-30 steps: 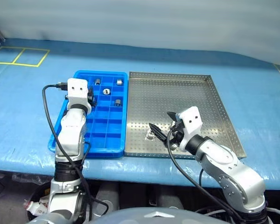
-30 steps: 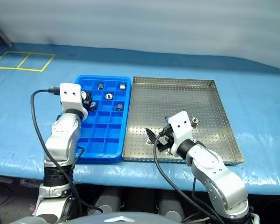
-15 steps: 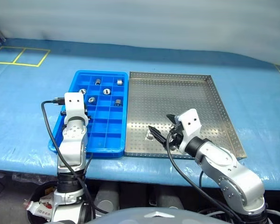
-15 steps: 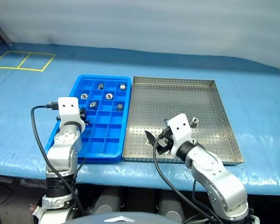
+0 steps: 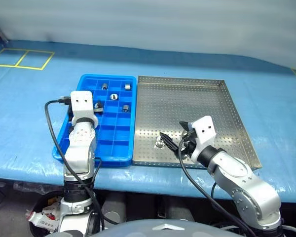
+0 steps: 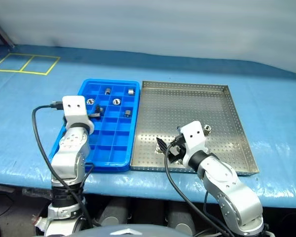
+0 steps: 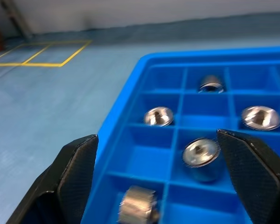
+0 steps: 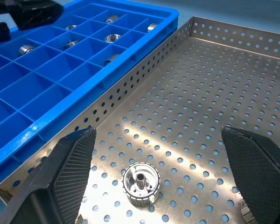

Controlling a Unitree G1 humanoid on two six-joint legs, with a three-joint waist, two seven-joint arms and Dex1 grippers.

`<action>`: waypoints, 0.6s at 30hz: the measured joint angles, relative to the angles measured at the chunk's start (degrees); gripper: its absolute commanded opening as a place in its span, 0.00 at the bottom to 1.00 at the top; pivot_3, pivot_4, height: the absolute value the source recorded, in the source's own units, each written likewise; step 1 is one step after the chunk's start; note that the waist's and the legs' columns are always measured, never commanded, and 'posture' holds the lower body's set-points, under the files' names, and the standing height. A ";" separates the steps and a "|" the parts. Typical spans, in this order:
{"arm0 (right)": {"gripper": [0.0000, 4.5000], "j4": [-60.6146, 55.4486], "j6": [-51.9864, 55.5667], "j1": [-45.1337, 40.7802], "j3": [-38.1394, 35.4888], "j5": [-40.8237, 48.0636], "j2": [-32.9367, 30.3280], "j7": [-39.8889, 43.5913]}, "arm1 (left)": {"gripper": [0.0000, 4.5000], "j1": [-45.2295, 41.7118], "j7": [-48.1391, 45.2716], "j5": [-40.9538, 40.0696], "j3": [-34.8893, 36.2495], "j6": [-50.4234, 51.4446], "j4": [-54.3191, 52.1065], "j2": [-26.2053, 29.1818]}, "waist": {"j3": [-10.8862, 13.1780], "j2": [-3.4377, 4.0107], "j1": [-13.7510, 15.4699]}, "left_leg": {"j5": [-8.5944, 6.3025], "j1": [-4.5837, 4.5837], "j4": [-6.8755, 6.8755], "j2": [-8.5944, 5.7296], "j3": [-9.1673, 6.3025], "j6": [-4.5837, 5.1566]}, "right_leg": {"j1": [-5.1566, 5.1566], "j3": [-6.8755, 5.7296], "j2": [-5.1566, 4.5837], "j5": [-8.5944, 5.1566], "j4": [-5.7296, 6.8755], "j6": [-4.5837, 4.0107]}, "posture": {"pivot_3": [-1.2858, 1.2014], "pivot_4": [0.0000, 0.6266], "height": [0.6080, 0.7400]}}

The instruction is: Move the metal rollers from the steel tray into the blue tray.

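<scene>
- While the blue-covered desk point(image 5: 29, 113) carries both trays side by side, the steel tray point(image 5: 197, 106) lies to the right, touching the blue tray point(image 5: 81, 81) along their shared edge.
- Nearly bare, the steel tray holds a few metal rollers point(image 8: 141, 182) on its perforated floor near the front rim, and another small roller point(image 6: 207, 130) just beyond the right wrist.
- Across the blue tray, several rollers sit in separate compartments toward the far end; the left wrist view shows them one to a cell, among them a roller point(image 7: 201, 157) in the cell between the fingers.
- Over the blue tray's left columns hangs the left tool point(image 7: 159, 184), its fingers now spread wide where a second ago they were partly closed; a roller point(image 7: 138, 211) lies low in a near cell, blurred, so it has likely just been dropped.
- Beside one front roller, the right tool point(image 8: 163, 179) waits with fingers spread on either side of it, not yet pinching, as it was a second ago.
- By my reading, one more roller is delivered, and the pick from the steel tray comes next.
</scene>
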 measured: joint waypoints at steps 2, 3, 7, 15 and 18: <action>1.00 -1.45 0.15 1.04 -0.50 0.38 -0.01 0.05 | 0.99 -1.39 -7.62 -4.30 -3.25 0.34 0.00 2.07 | 0.00 0.00 -0.15 | 0.00 -0.01 -0.02 0.01 -0.01 0.00 | -0.02 -0.01 0.01 -0.01 -0.01 -0.02 | 0.57 0.24 1.00; 1.00 -2.19 0.28 1.68 -0.81 0.62 -0.09 0.14 | 0.99 -2.07 -11.74 -6.31 -4.92 0.91 0.01 3.51 | 0.00 0.01 -0.28 | 0.00 0.00 -0.05 0.01 -0.01 0.00 | -0.02 -0.01 0.02 -0.03 0.00 -0.05 | 0.56 0.24 1.00; 1.00 -4.61 1.21 4.73 -2.44 1.48 -1.69 0.48 | 0.99 -6.22 -28.41 -12.26 -13.92 3.83 0.56 13.52 | 0.00 0.02 -1.22 | 0.00 0.03 -0.06 0.06 -0.02 0.00 | -0.04 -0.02 0.08 -0.07 0.05 -0.11 | 0.55 0.24 1.00; 1.00 -8.60 3.00 9.27 -4.85 2.92 -2.08 0.02 | 0.99 -14.35 -45.27 -13.58 -24.93 2.74 8.20 20.87 | 0.00 0.05 -2.24 | 0.00 0.05 -0.07 0.06 0.00 0.00 | -0.05 0.02 0.06 -0.07 0.02 -0.10 | 0.53 0.24 1.00; 1.00 -9.52 2.99 10.72 -4.43 2.75 -2.09 -0.44 | 0.99 -16.50 -52.01 -13.39 -29.70 -0.12 12.08 22.59 | 0.00 0.06 -2.49 | 0.00 0.03 -0.10 0.06 0.01 0.00 | -0.08 0.04 0.06 -0.08 0.02 -0.11 | 0.53 0.24 1.00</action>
